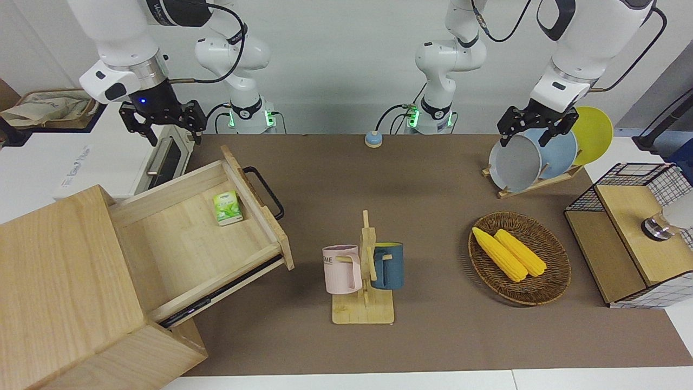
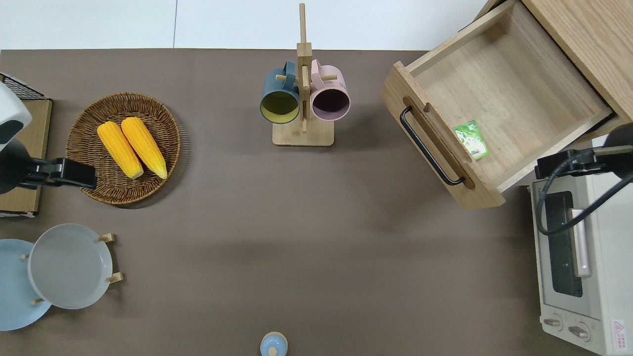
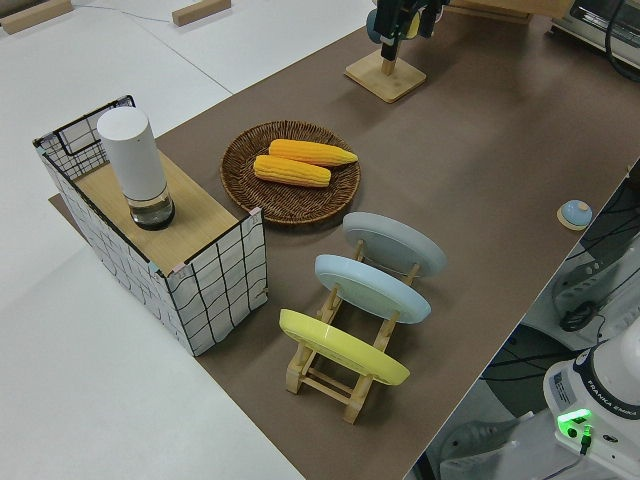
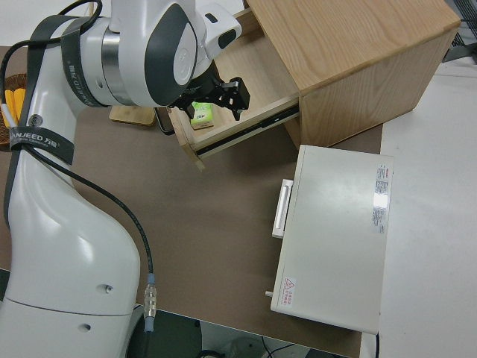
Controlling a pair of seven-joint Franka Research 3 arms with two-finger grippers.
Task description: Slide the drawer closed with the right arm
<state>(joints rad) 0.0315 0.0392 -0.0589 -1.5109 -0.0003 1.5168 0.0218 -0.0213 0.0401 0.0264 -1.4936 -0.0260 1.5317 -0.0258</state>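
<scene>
The pale-wood drawer (image 1: 184,233) is pulled wide open out of the big wooden cabinet (image 1: 59,271). Its black loop handle (image 1: 265,192) faces the middle of the table. A small green packet (image 1: 227,208) lies inside, against the front panel. The drawer also shows in the overhead view (image 2: 514,94) and in the right side view (image 4: 246,71). My right gripper (image 1: 162,122), with its blue light, is open and empty. In the overhead view it (image 2: 568,165) hangs between the drawer's side wall nearer to the robots and the toaster oven. It touches nothing. The left arm is parked.
A white toaster oven (image 2: 578,267) stands nearer to the robots than the drawer. A mug rack (image 1: 364,271) with two mugs stands mid-table. A basket of corn (image 1: 520,257), a plate rack (image 1: 536,157) and a wire-mesh box (image 1: 633,233) are toward the left arm's end. A small bell (image 1: 373,139) sits near the robots.
</scene>
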